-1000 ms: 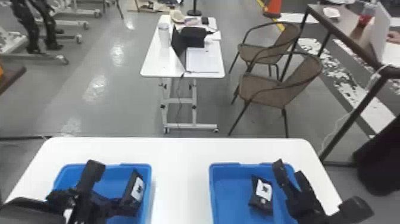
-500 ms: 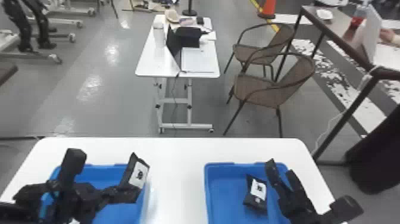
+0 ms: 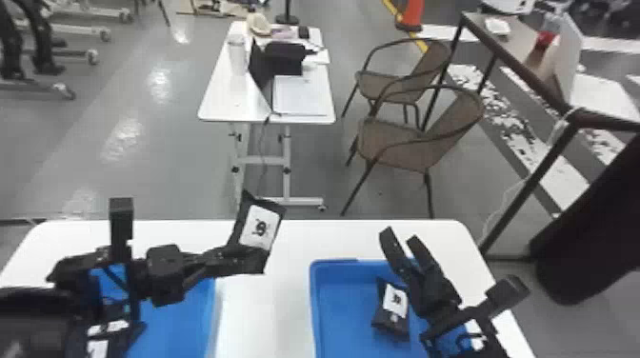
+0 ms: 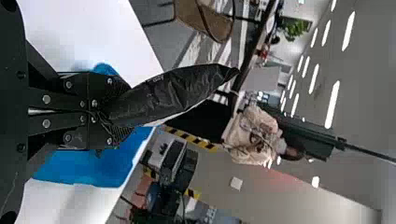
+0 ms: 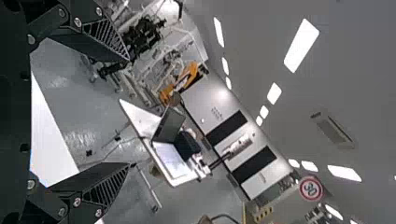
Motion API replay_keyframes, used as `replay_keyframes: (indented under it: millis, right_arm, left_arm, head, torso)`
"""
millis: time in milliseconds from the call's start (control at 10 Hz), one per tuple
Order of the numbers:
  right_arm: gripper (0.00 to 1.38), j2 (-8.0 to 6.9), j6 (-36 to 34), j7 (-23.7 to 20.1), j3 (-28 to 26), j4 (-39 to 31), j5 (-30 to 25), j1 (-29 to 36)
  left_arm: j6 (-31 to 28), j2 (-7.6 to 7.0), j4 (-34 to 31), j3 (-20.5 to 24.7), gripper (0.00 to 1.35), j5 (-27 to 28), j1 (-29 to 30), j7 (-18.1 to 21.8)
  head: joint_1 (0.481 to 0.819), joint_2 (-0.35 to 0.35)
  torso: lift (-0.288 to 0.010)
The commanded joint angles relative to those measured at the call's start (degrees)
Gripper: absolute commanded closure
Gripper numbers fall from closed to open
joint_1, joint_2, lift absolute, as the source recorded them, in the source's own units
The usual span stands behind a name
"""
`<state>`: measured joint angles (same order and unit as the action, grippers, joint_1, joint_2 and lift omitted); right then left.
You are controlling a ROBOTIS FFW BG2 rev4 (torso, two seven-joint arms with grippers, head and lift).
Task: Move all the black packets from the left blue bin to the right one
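My left gripper (image 3: 247, 261) is shut on a black packet (image 3: 259, 226), which stands up above the white table between the two bins. In the left wrist view the left gripper (image 4: 114, 109) pinches one end of the black packet (image 4: 177, 91). Under the left arm is the left blue bin (image 3: 209, 304), with another black packet (image 3: 102, 340) partly hidden by the arm. One black packet (image 3: 393, 309) lies in the right blue bin (image 3: 314, 304). Over that bin's right side, my right gripper (image 3: 400, 238) stands open; the right wrist view shows the right gripper (image 5: 128, 112) with its fingers wide apart.
The white table (image 3: 266, 309) has a bare strip between the bins. Beyond its far edge are a smaller white table (image 3: 219, 107) with a laptop, and brown chairs (image 3: 395, 138). A dark-framed desk (image 3: 524, 62) is at the right.
The left gripper has lifted the packet out of the left bin and carried it rightward, past that bin's edge. The head view has shifted slightly; the right arm has moved a little.
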<state>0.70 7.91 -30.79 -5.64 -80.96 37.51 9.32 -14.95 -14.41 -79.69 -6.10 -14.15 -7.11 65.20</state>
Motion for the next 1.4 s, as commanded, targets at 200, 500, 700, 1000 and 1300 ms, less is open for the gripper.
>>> replay_keyframes:
  millis: [200,500,700,1000,1300]
  right_arm:
    - [0.23,-0.75,-5.36,-7.44,0.01,1.77,-1.83,-5.54]
    - [0.23,-0.75,-8.08,-10.35,0.54,2.65,-2.01,-7.47]
    - [0.22,-0.75,-8.78,-11.93,1.33,2.21,-1.3,-8.35]
    - [0.23,-0.75,-8.7,-12.02,1.94,1.77,-0.07,-8.26]
    - [0.77,-0.75,-10.63,-13.07,3.7,1.95,-0.34,-8.17]
  left_arm:
    - [4.84,4.48,18.96,-12.53,1.21,-5.1,-13.11,6.78]
    - [5.28,8.35,23.97,-13.33,1.21,-5.63,-14.78,9.33]
    - [5.28,8.52,25.02,-14.82,1.21,-5.89,-15.13,9.24]
    - [5.28,8.61,25.2,-15.08,1.21,-5.89,-15.3,8.97]
    - [5.46,8.52,25.46,-14.91,1.21,-6.15,-15.48,8.62]
  head:
    - [0.695,-0.171]
    - [0.695,-0.208]
    - [0.695,-0.212]
    - [0.695,-0.208]
    - [0.695,-0.195]
  torso:
    - [0.0]
    - [0.0]
    - [0.0]
    - [0.0]
    - [0.0]
